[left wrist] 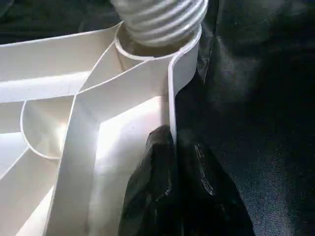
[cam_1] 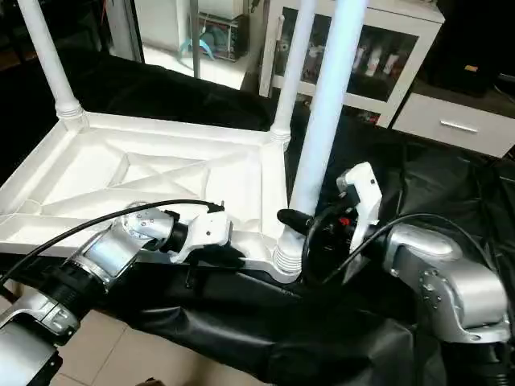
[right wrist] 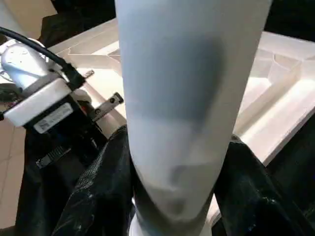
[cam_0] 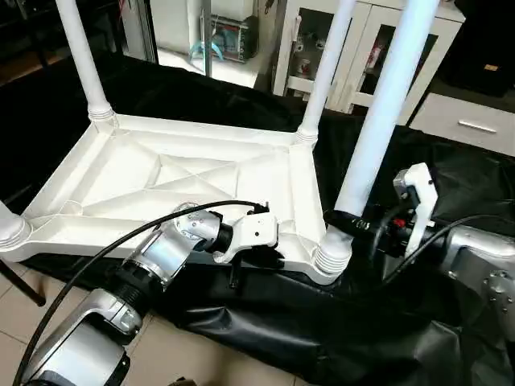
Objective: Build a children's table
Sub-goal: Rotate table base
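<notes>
Clenched on the near rim of the tabletop [cam_0: 185, 173], the left gripper [left wrist: 172, 147] has one black finger inside the wall and one outside it, as its wrist view shows. Both jaws of the right gripper [right wrist: 177, 147] stand partway apart and grasp the nearest leg [cam_0: 378, 121] low on its shaft, just above the ribbed end.

This tabletop is white moulded plastic, rectangular, lying upside down on a black cloth [cam_0: 265, 322] that is glossy and creased. Its underside shows thin raised ribs crossing in an X, with small curved ribs near the corners, and round sockets at the corners. Where the left fingers [left wrist: 147, 191] pinch it, the rim is a thin upright wall with a rounded bend at the corner.

All legs are long, smooth, white tubes that taper slightly and end in a stack of ring-like ribs. One stands in the far left socket [cam_0: 84, 68], one in the far right socket [cam_0: 326, 72], and the held one sits in the near right socket, tilted slightly away from the tabletop. A fourth ribbed end [cam_0: 10, 229] shows at the near left corner.

Silver metal forearms carry the grippers, each with a white plastic wrist housing and black cables. On the left wrist housing, seen from the right wrist, a small white label [right wrist: 51, 118] carries print too small to read.

Behind the cloth stands a white cabinet [cam_0: 354, 40] with glass doors, and pale floor tiles [cam_0: 201, 354] show in front.
</notes>
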